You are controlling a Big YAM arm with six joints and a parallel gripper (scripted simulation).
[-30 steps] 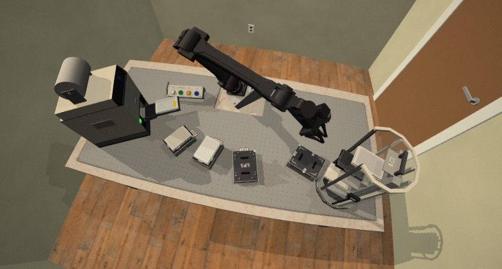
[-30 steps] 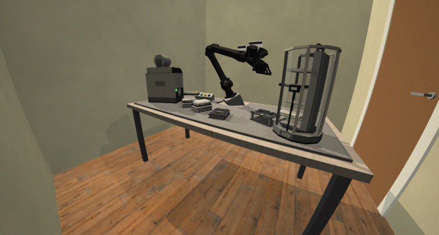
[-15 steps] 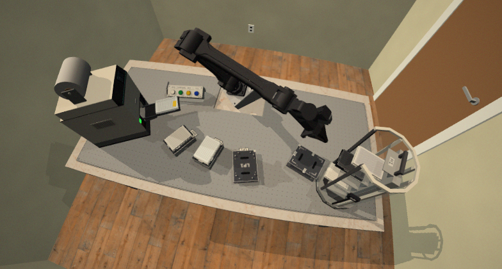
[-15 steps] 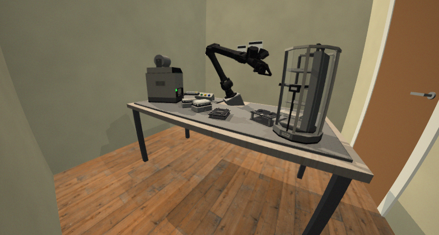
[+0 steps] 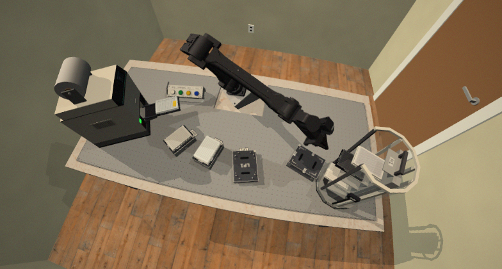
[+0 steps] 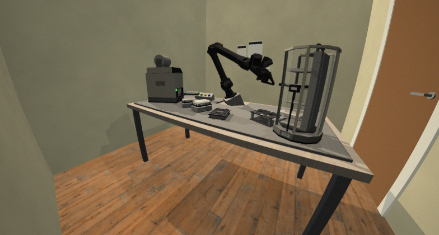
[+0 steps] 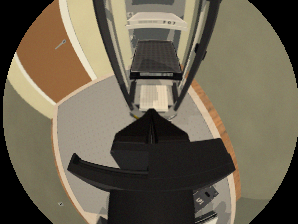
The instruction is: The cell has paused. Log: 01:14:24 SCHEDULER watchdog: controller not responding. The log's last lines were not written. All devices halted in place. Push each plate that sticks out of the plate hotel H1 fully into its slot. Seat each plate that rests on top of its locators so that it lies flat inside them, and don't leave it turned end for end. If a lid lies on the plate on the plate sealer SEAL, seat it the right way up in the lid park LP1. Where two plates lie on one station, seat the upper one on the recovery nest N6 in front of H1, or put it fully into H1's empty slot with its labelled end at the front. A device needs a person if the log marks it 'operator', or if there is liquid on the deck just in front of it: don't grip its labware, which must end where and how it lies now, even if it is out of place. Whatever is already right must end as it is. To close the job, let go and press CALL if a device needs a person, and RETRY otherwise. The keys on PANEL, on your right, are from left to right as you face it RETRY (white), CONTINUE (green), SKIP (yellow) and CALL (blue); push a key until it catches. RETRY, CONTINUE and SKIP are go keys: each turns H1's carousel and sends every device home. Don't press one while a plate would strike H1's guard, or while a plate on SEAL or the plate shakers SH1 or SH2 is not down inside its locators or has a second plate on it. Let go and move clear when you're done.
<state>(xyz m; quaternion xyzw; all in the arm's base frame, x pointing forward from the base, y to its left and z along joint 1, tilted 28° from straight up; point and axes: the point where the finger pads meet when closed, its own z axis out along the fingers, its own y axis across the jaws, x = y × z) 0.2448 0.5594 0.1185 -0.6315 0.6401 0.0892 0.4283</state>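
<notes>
My gripper (image 5: 323,145) is shut and empty. It hangs in the air above the recovery nest N6 (image 5: 306,161), pointing at the plate hotel H1 (image 5: 367,169). In the wrist view the closed fingertips (image 7: 152,115) sit just in front of H1 (image 7: 156,36). A dark plate (image 7: 156,59) sticks out of an H1 slot towards me, past the guard posts. It also shows in the top view (image 5: 344,158) and the exterior view (image 6: 294,87). A white plate (image 5: 369,160) lies higher in H1. N6 holds nothing.
The lid park LP1 (image 5: 244,166) holds nothing. Two shaker stations carry a greyish plate (image 5: 179,138) and a white plate (image 5: 208,150). The sealer SEAL (image 5: 102,105) has a white plate (image 5: 166,104) on its tray. PANEL (image 5: 185,91) with its keys lies behind it.
</notes>
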